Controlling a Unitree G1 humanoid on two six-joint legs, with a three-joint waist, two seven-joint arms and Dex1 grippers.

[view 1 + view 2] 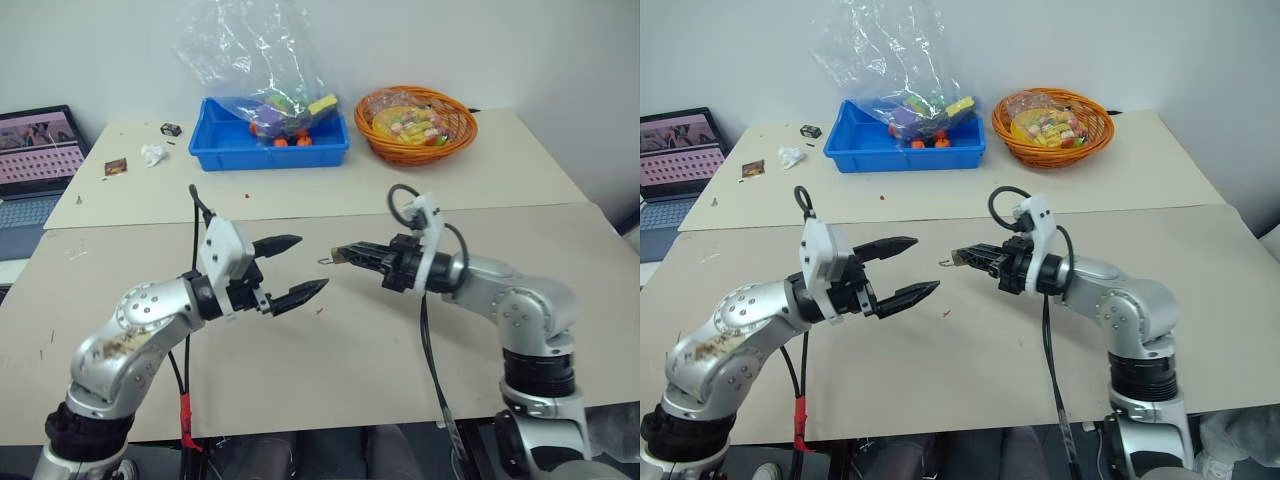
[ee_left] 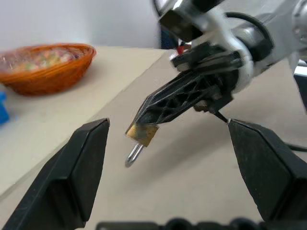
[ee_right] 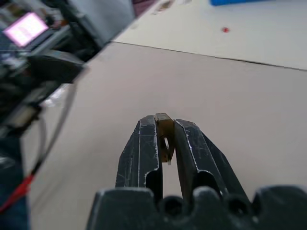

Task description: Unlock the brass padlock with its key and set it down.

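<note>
Centre frame, above the beige table (image 1: pixel 350 360), the right gripper (image 1: pixel 342 255) pinches the small golden-brass padlock (image 2: pixel 142 134), its silvery shackle hanging free. Left gripper (image 1: pixel 300 268) gapes wide and empty just beside it. Such a shallow fingertip pinch could let the lock slip and drop.

Looks like a lab or office test bench: plain beige tables (image 1: pixel 300 350) against white wall, open laptop (image 1: pixel 35 160), blue plastic bin (image 1: pixel 268 145), orange woven basket (image 1: pixel 415 125).
</note>
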